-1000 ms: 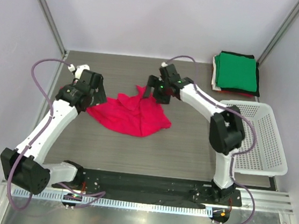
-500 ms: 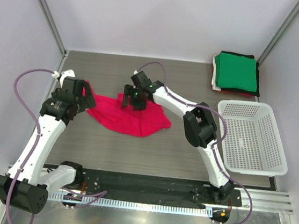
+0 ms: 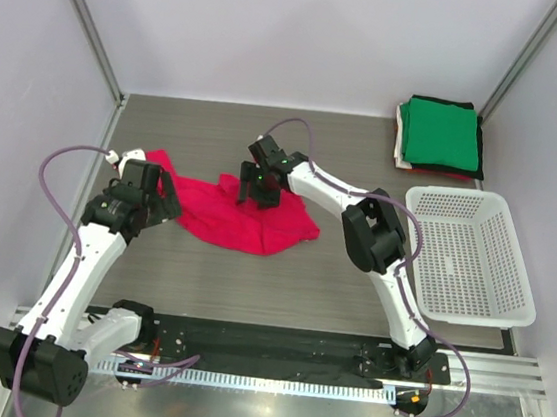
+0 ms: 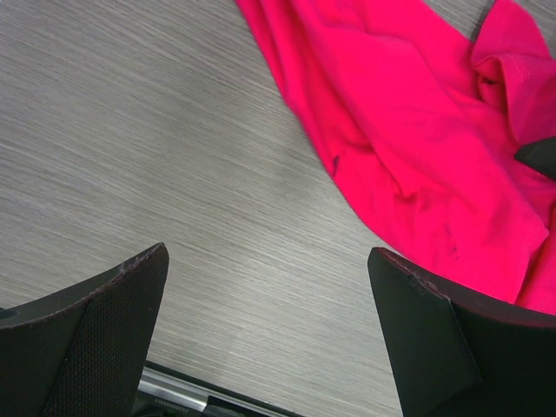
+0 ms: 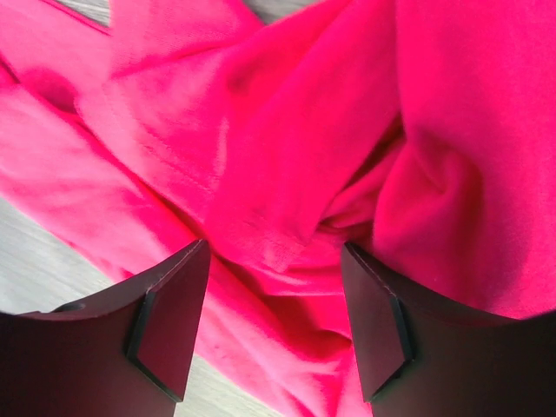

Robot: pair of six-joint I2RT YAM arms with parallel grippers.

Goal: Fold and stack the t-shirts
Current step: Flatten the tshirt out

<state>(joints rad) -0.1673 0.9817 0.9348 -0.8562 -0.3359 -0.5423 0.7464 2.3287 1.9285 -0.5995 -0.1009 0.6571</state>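
A bright red-pink t-shirt (image 3: 242,219) lies crumpled on the grey table; it also shows in the left wrist view (image 4: 417,148) and fills the right wrist view (image 5: 287,148). My left gripper (image 3: 164,196) is open over bare table at the shirt's left edge, empty (image 4: 269,304). My right gripper (image 3: 257,194) is partly open just above the shirt's bunched upper middle, its fingers (image 5: 174,321) straddling folds and closing on them. A stack of folded t-shirts with a green one (image 3: 440,133) on top sits at the back right.
A white plastic mesh basket (image 3: 469,255) stands at the right. Grey walls and metal posts close in the table on the left, back and right. The arms' base rail (image 3: 272,354) runs along the near edge.
My left gripper has pulled back from the shirt's left corner toward the near left. The corner now lies spread flat. My right gripper has shifted slightly over the shirt's middle.
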